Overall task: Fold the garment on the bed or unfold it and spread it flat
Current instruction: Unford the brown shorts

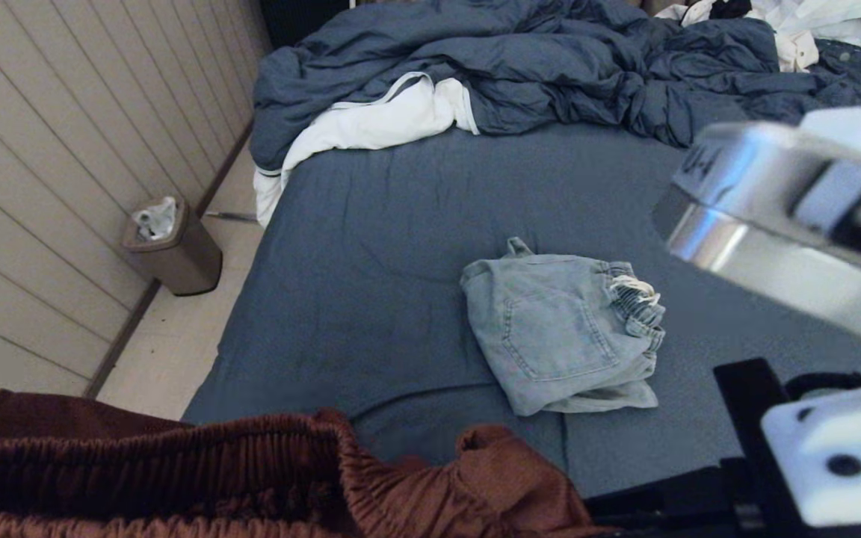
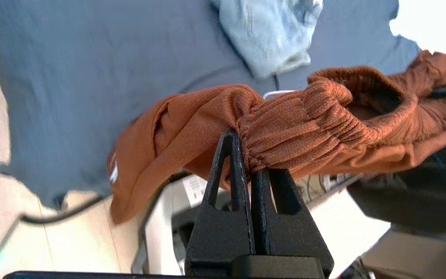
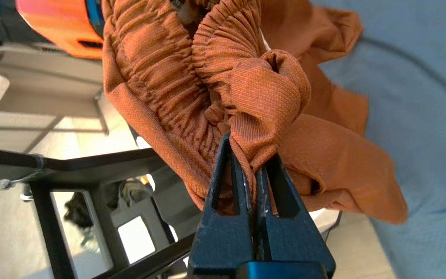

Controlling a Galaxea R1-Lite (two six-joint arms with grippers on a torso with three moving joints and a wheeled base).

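The bed (image 1: 371, 246) fills the scene, its slate-blue sheet bare across the middle; the duvet (image 1: 550, 67) lies rumpled at the bed's far end, its white lining turned out on the left; a heap of pale clothes (image 1: 797, 30) sits at the bed's far right corner; a bin (image 1: 176, 254) stands on the floor left of the bed, by the panelled wall. Folded jeans (image 1: 561, 336) rest on the bed's near half, right of centre. The rust shorts (image 1: 251, 471) hang at the bed's near edge, bunched and not yet on the sheet. The left gripper (image 2: 246, 162) is clamped on the ribbed waistband, jaws pressed together with cloth between; the right gripper (image 3: 252, 182) pinches a gathered fold by the same waistband, jaws likewise tight on fabric. Judged from this, the step in hand is carrying the shorts over the bed to spread them. To do it well, the two grips should draw apart along the waistband until it runs taut, since the cloth between them sags in a loop; the legs should be let to trail down onto the bare sheet left of the jeans, clear of that pile, before the waistband is laid; neither pinch should loosen until the fabric lies flat, as the right one holds only a small knot of cloth and may slip.
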